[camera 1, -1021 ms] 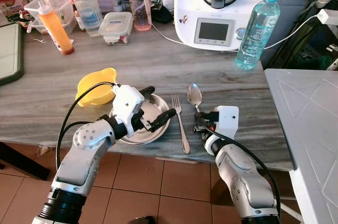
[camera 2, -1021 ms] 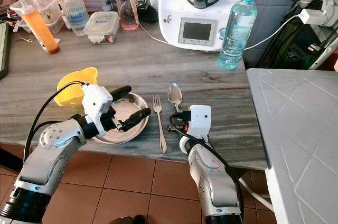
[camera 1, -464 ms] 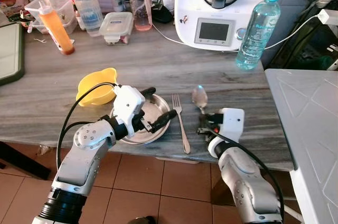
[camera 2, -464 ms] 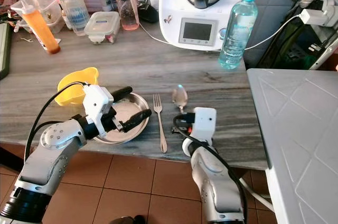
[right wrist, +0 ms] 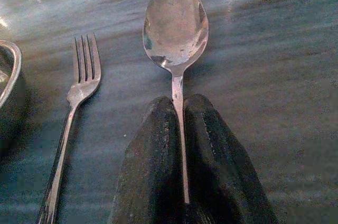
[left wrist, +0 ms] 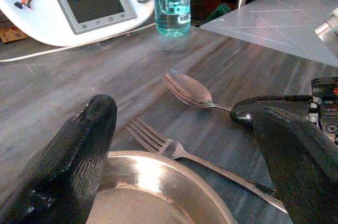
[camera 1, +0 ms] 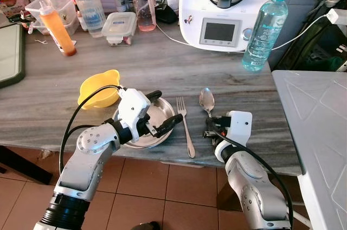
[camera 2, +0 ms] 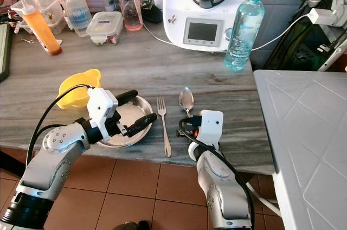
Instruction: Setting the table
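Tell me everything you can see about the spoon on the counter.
The spoon looks like shiny bare metal, with an oval bowl facing up and a thin straight handle. It lies along the grey marbled counter, bowl pointing away from the robot, to the right of the fork and roughly parallel, not touching it. The right gripper is shut on its handle, both black fingers pressed against it.

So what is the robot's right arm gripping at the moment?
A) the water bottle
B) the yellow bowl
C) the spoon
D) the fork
C: the right wrist view shows the right gripper with its jaws closed on the handle of the spoon, which sits on the counter to the right of the fork.
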`<state>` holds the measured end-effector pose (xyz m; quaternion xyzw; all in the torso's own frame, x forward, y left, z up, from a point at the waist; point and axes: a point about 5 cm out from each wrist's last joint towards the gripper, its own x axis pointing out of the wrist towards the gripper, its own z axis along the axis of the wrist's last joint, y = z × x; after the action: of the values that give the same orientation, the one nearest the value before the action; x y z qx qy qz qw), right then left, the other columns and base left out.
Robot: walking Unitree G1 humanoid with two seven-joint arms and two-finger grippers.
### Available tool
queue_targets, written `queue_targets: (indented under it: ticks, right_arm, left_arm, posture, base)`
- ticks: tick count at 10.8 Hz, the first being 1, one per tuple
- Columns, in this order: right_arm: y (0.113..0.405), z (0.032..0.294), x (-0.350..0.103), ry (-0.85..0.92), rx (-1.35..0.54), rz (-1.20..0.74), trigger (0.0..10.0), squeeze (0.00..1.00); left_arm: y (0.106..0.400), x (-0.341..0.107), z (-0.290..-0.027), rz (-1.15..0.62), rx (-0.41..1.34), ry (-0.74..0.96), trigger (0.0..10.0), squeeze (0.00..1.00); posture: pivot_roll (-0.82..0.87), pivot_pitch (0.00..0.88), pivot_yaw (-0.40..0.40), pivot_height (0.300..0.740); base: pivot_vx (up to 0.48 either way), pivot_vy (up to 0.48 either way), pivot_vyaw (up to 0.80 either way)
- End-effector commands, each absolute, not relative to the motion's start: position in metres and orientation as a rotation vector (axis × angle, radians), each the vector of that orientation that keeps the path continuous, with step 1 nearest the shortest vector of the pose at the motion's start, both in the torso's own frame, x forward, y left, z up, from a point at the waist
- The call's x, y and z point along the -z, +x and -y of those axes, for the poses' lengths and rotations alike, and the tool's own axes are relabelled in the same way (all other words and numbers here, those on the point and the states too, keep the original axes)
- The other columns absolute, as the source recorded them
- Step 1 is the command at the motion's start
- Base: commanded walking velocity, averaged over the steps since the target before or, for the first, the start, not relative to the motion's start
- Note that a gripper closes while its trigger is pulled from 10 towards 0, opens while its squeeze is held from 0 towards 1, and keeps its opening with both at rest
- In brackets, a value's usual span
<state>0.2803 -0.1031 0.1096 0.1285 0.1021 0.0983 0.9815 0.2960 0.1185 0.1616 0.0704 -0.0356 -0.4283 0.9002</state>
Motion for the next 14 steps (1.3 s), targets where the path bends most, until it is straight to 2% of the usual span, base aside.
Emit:
queue_targets:
  ticks: [1,4,5,6,7,8,12,14]
  right_arm:
    - [0.275,0.093,-0.097,0.307,-0.210,-0.278,0.0,0.00]
    - [0.277,0.094,-0.098,0.305,-0.212,-0.276,0.0,0.00]
    - [0.276,0.095,-0.097,0.297,-0.212,-0.281,0.6,0.00]
    - [0.276,0.095,-0.097,0.293,-0.213,-0.285,10.0,0.78]
    - [0.275,0.094,-0.096,0.291,-0.213,-0.287,10.0,0.96]
    - [0.275,0.094,-0.095,0.294,-0.213,-0.291,10.0,1.00]
    - [0.276,0.093,-0.097,0.277,-0.225,-0.278,10.0,1.00]
    - [0.277,0.093,-0.110,0.214,-0.255,-0.207,10.0,1.00]
  left_arm:
    - [0.296,-0.163,-0.116,0.073,0.900,0.155,10.0,0.00]
    - [0.296,-0.163,-0.115,0.071,0.902,0.151,10.0,0.00]
    - [0.296,-0.163,-0.115,0.071,0.902,0.151,10.0,0.00]
    - [0.296,-0.163,-0.115,0.071,0.902,0.151,10.0,0.00]
    - [0.296,-0.162,-0.115,0.069,0.902,0.151,10.0,0.00]
    - [0.295,-0.162,-0.114,0.069,0.905,0.151,10.0,0.00]
    - [0.296,-0.162,-0.113,0.070,0.904,0.148,10.0,0.00]
    - [0.296,-0.162,-0.112,0.073,0.903,0.144,10.0,0.00]
  posture:
    - [0.13,0.144,0.070,0.740]
    - [0.13,0.142,0.070,0.740]
    - [0.13,0.142,0.070,0.740]
    - [0.13,0.143,0.071,0.740]
    - [0.13,0.143,0.072,0.740]
    - [0.13,0.144,0.072,0.740]
    - [0.13,0.142,0.073,0.740]
    - [0.13,0.142,0.073,0.740]
  base:
    - [0.000,0.000,0.00]
    - [0.000,0.000,0.00]
    - [0.000,0.000,0.00]
    - [0.000,0.000,0.00]
    - [0.000,0.000,0.00]
    - [0.000,0.000,0.00]
    - [0.000,0.000,0.00]
    - [0.000,0.000,0.00]
